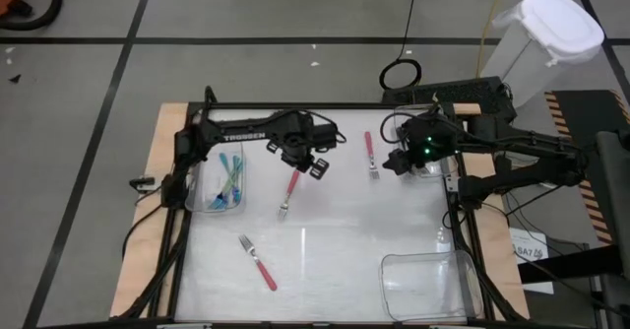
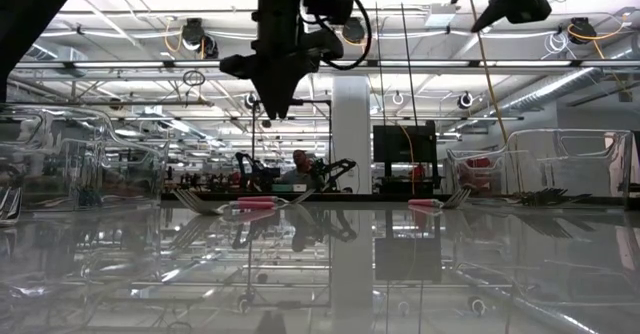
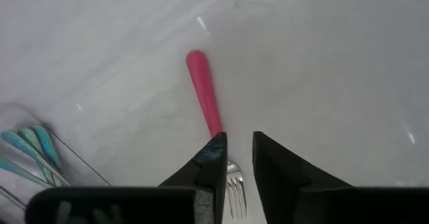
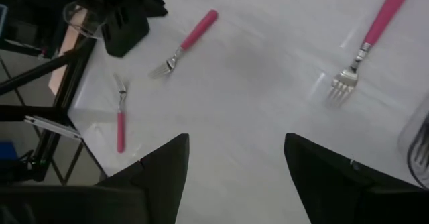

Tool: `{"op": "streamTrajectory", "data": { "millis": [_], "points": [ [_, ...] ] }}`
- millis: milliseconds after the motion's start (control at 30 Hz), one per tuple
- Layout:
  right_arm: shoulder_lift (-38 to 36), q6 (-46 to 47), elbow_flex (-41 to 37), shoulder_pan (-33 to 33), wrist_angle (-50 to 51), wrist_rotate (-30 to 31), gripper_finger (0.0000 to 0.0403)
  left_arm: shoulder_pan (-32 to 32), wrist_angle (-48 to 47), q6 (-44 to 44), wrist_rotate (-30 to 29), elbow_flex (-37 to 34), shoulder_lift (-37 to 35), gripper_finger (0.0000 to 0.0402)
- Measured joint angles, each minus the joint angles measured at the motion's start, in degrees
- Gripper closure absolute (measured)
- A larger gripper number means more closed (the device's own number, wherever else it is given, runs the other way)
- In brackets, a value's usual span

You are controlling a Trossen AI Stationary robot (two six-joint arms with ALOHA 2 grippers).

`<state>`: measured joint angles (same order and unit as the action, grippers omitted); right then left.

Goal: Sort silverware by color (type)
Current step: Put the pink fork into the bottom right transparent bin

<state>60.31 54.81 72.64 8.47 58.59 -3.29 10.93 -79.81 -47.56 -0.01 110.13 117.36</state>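
Three pink-handled forks lie flat on the white table: one just below my left gripper, one left of my right gripper, and one near the front. In the left wrist view the first fork's handle runs away from my left gripper, whose fingers stand slightly apart above the tines. In the low view this gripper hangs well above the table. My right gripper is wide open and empty, above the table. Teal forks lie in the left bin.
A clear bin with the teal forks stands at the table's left. Another clear bin stands at the front right. A container with dark forks sits under the right arm at the far right. The middle of the table is bare.
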Motion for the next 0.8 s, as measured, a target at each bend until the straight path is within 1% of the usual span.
{"op": "streamTrajectory", "data": {
  "millis": [267,367,500,667,800],
  "points": [
    [0.1,-1.4,0.0,0.0,-0.9,0.1,0.0161,-1.8,-3.2,0.0,-0.3,-0.1,4.5,0.0272],
    [0.1,-1.6,0.0,0.0,-0.9,0.1,0.0161,-2.3,-3.5,0.6,-0.7,-0.1,5.3,0.0257],
    [0.1,-1.7,0.0,-0.6,-0.7,0.1,0.0161,-2.9,-2.7,0.5,-1.0,0.1,6.7,0.0249],
    [0.1,-1.7,0.0,-2.4,0.2,0.1,0.0161,-3.1,-4.6,1.0,-1.2,0.0,9.4,0.0249],
    [0.1,-2.4,0.0,-3.9,1.0,0.1,0.0161,-3.6,-4.6,0.9,-1.7,0.0,9.8,0.0249]
  ]
}}
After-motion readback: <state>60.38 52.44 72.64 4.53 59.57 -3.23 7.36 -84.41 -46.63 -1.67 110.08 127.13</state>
